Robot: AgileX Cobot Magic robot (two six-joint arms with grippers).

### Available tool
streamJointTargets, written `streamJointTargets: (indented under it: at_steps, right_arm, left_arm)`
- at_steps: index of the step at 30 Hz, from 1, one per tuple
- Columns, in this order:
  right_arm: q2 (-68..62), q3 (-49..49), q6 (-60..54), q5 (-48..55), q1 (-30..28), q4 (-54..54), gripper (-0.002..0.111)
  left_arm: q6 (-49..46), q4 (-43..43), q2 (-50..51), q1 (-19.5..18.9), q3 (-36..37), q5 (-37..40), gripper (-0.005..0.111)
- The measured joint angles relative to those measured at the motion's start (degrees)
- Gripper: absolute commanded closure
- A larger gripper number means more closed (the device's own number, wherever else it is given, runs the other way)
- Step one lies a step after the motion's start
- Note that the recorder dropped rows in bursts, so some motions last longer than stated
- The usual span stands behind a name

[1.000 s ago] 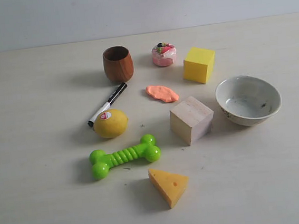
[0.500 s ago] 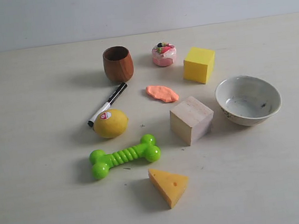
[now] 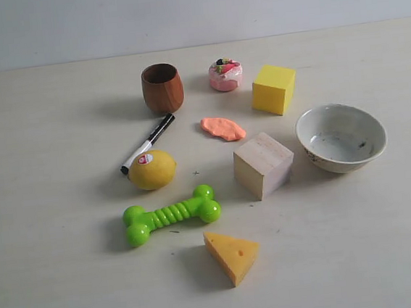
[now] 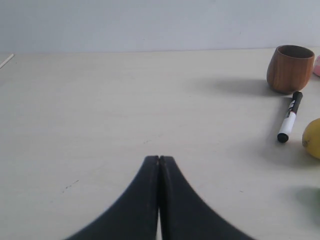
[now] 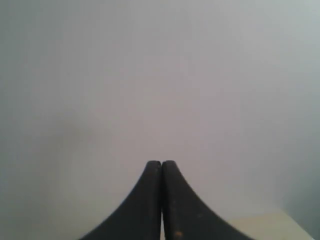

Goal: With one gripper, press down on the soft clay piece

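Observation:
The soft clay piece, a flat lumpy salmon-orange blob, lies on the table between the marker and the yellow cube, just behind the wooden block. Neither arm shows in the exterior view. In the left wrist view my left gripper is shut with nothing between its black fingers, low over bare tabletop, well away from the clay, which is out of that view. My right gripper is also shut and empty, facing a blank grey wall with only a table corner showing.
Around the clay stand a brown wooden cup, a pink cake toy, a yellow cube, a wooden block and a white bowl. Nearer lie a marker, a lemon, a green bone toy and a cheese wedge.

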State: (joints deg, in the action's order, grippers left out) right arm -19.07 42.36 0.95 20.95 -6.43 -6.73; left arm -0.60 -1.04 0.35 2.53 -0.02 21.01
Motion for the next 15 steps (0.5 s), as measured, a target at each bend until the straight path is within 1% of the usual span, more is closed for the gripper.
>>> streamJointTargets:
  at_steps: [2,5,7,10,15]
  right_arm:
    - [-5.0,4.8,-12.1,5.8,0.0,-9.5,0.108]
    - [-12.9,10.3,-25.0,13.3,1.5,-22.0,0.108]
    - [-17.9,13.1,-31.2,17.7,2.6,-27.9,0.108]
    - [-25.8,16.9,-34.8,23.4,5.1,-32.2,0.108]
    - [-38.4,22.1,-36.1,28.3,11.1,-32.5,0.108]
  left_arm:
    - [0.0,0.0,0.0,0.0,0.0,0.0,0.107]
    - [0.0,0.0,0.0,0.0,0.0,0.0,0.107]
    - [0.0,0.0,0.0,0.0,0.0,0.0,0.107]
    - [0.0,0.0,0.0,0.0,0.0,0.0,0.107]
    - [0.0,0.0,0.0,0.0,0.0,0.0,0.107]
